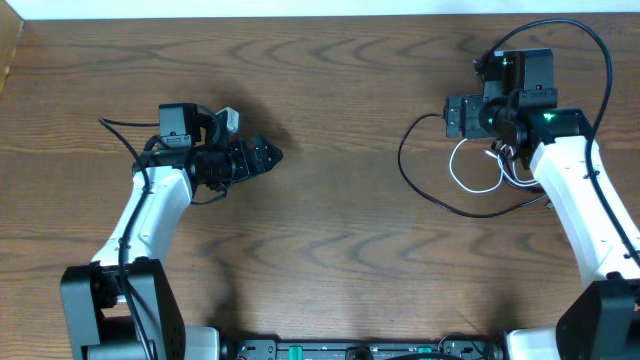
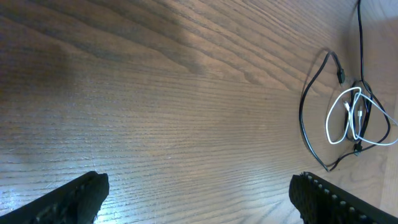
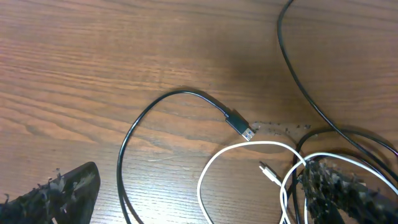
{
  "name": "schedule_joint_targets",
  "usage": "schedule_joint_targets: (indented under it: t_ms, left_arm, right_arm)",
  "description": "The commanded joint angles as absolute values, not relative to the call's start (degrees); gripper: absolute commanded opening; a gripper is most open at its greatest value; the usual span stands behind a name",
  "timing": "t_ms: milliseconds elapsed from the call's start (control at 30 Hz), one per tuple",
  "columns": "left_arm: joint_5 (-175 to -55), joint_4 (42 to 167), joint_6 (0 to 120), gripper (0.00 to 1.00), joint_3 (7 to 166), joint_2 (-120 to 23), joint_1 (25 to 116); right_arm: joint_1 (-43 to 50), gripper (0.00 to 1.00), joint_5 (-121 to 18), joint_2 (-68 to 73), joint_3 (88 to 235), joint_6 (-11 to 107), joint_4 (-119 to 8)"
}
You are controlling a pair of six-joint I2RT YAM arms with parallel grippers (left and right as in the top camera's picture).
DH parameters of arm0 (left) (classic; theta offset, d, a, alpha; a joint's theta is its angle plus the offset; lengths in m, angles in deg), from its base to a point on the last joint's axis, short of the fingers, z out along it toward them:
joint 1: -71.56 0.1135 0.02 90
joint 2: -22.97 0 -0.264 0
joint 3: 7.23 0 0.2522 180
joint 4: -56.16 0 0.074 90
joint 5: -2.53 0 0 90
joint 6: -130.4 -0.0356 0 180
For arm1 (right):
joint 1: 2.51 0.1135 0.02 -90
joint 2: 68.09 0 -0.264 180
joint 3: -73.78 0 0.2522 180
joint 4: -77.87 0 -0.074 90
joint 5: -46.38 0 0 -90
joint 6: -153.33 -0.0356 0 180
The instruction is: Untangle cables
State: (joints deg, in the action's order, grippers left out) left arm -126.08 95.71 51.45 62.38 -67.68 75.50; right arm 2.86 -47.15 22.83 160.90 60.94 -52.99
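Observation:
The cables lie at the right of the table. The black cable (image 1: 420, 180) sweeps a wide loop, and the white cable (image 1: 470, 178) is coiled small inside it. My right gripper (image 1: 478, 132) hangs open high above them. In the right wrist view its fingers (image 3: 62, 196) straddle the white cable's loop (image 3: 214, 171). The black cable's plug (image 3: 239, 124) and the white cable's plug (image 3: 268, 171) rest on the wood ahead. My left gripper (image 1: 268, 155) is open and empty over bare wood at mid-left. From there the white cable (image 2: 348, 118) and the black cable (image 2: 305, 118) are far off to the right.
The wooden table (image 1: 330, 240) carries nothing else. A thicker black arm wire (image 1: 590, 50) arcs over the right arm near the back right corner. The table's far edge (image 1: 300, 22) runs along the top and its left edge (image 1: 12, 60) at upper left.

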Motion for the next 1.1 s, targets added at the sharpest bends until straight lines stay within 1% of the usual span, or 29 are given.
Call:
schedule_joint_targets:
  t_ms: [0,233,333,433,600,900,1067]
  left_arm:
    - [-125.71,96.05,50.51,0.98,61.86,-68.03,75.33]
    - [-125.47,96.08,50.51,0.98,61.86,-68.03,75.33]
    - [-121.91,96.1,50.51,0.98,61.86,-66.46,75.33]
    - [-121.25,95.53,50.51,0.98,61.86,-64.42,75.33]
    - [-119.68,90.04,49.5,0.98,61.86,-59.81,75.2]
    - [-108.64,83.6,37.02,0.98,61.86,-48.16,71.17]
    - [-102.06,83.18,36.32,0.98,60.15,-41.91,70.45]
  right_arm:
    - [2.79,0.99,-47.85,23.05,160.57,60.39,-52.77]
    - [2.83,0.99,-47.87,23.05,160.57,60.39,-52.77]
    - [2.83,0.99,-47.87,23.05,160.57,60.39,-52.77]
    - [2.83,0.99,-47.85,23.05,160.57,60.37,-52.77]
    - [2.83,0.99,-47.87,23.05,160.57,60.39,-52.77]
    - [2.83,0.99,-47.87,23.05,160.57,60.39,-52.77]
    - [2.83,0.99,-47.87,23.05,160.57,60.39,-52.77]
